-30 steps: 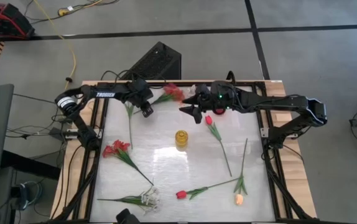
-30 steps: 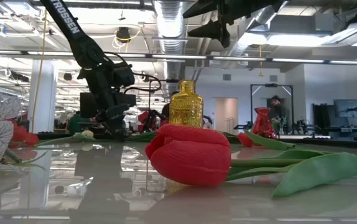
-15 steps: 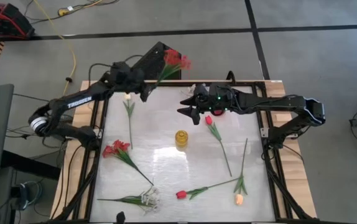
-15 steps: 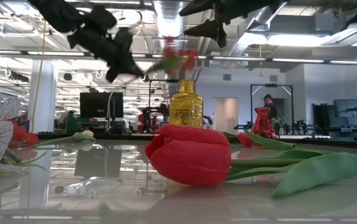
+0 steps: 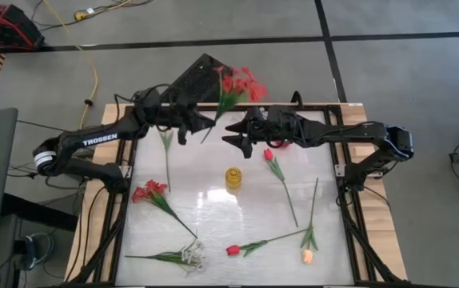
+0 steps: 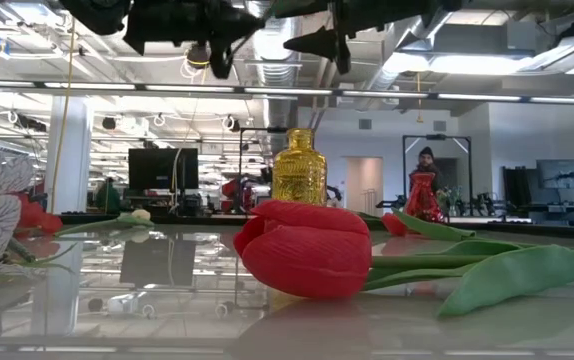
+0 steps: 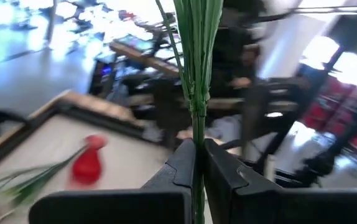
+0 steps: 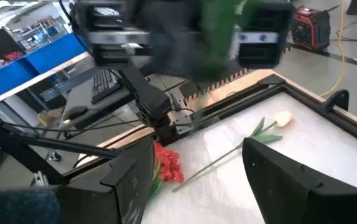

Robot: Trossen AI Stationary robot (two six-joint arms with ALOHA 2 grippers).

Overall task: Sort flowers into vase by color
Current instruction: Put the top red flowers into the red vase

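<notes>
My left gripper (image 5: 204, 122) is raised above the table's far edge and is shut on a red clustered flower (image 5: 241, 82), whose bloom points up and to the far right. My right gripper (image 5: 233, 138) hangs open in the air just to its right, above the table's far middle. A yellow glass vase (image 5: 233, 178) stands upright at the table's centre. Lying flat on the table are a red tulip (image 5: 268, 154), a pale tulip (image 5: 164, 125), a second red clustered flower (image 5: 148, 192), a white spray (image 5: 189, 256), another red tulip (image 5: 233, 250) and a peach tulip (image 5: 307, 256). My left gripper pinches the flower's green stem (image 7: 198, 134) between its two fingers (image 7: 181, 163), which lie across the stem. A short piece of the lower stem (image 5: 205, 138) sticks out past the fingers. The flower is lifted clear of the table, tilted, with the bloom above the fingers.
The table is a white sheet inside a dark frame (image 5: 337, 172). A black box (image 5: 201, 78) stands behind the far edge, under the held bloom. Bare surface lies around the vase. In the low view, a red tulip (image 6: 307, 248) lies close in front.
My left gripper has lifted the red clustered flower off the table near the far edge, then swung it right toward my right gripper. The flower now hangs clear in the air. My right gripper has shifted slightly left and stayed open.
</notes>
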